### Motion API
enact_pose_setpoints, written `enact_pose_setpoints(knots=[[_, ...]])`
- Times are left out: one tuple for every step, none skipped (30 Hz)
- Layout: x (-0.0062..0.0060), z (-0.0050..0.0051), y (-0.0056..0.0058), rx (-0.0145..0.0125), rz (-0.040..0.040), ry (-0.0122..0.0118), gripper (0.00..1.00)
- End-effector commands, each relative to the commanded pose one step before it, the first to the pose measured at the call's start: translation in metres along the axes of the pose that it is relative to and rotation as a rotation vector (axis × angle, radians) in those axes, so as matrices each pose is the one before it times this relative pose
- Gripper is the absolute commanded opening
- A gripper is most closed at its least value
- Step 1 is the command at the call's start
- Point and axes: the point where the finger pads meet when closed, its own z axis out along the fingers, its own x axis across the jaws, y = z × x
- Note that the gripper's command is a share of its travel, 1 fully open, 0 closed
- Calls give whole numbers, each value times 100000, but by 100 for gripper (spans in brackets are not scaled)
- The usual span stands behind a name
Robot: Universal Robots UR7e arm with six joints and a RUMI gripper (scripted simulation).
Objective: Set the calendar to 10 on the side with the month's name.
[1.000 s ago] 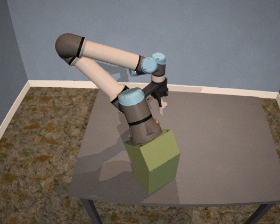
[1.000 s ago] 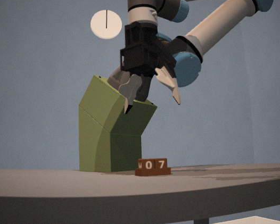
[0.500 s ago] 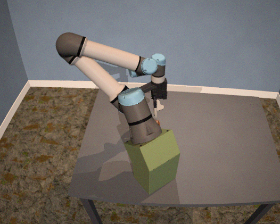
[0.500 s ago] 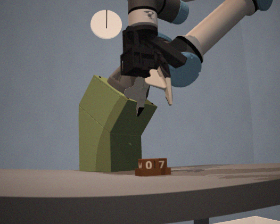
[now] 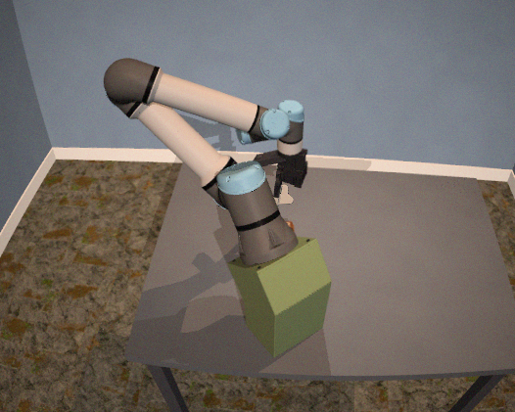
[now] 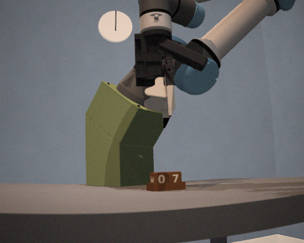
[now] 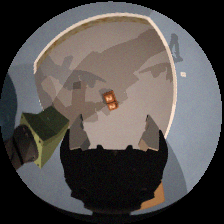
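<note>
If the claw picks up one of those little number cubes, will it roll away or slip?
Probably not roll: the cube showing 7 has flat faces and sits square in its brown tray. It looks rigid, so it shouldn't squash. It is small against the open claw, so a badly centred grip might twist it.

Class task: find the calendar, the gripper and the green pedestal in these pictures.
Calendar [image 6: 166, 181]: exterior view, front face showing 0 and 7.
Gripper [image 7: 114, 131]: wrist view, midway between its open fingertips.
Green pedestal [image 5: 296, 270]: top view, free part of its top face.
</note>
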Motion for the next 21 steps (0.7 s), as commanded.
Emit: enact_pose_setpoints(knots=[[224, 174, -21, -1347, 16051, -515, 100], [51, 46, -5, 0, 4254, 0, 100], [1, 1, 0, 0, 68, 0, 100], [51, 47, -5, 0, 4331, 0, 100], [51, 47, -4, 0, 4339, 0, 100], [0, 0, 0, 0, 0, 0, 100], [0, 0, 0, 0, 0, 0, 100], [50, 47, -3, 0, 4345, 0, 100], [50, 47, -3, 0, 4349, 0, 100], [50, 47, -2, 0, 4351, 0, 100], [41, 39, -1, 0, 3604, 0, 100], [9, 8, 0, 0, 748, 0, 100], [49, 47, 0, 1, 4351, 0, 100], [49, 47, 1, 1, 4349, 0, 100], [35, 33, 1, 1, 3123, 0, 100], [14, 13, 0, 0, 1222, 0, 100], [49, 46, 2, 1, 4339, 0, 100], [46, 43, 3, 1, 4060, 0, 100], [3, 3, 0, 0, 271, 0, 100], [48, 46, 4, 1, 4322, 0, 100], [48, 46, 5, 1, 4311, 0, 100]])
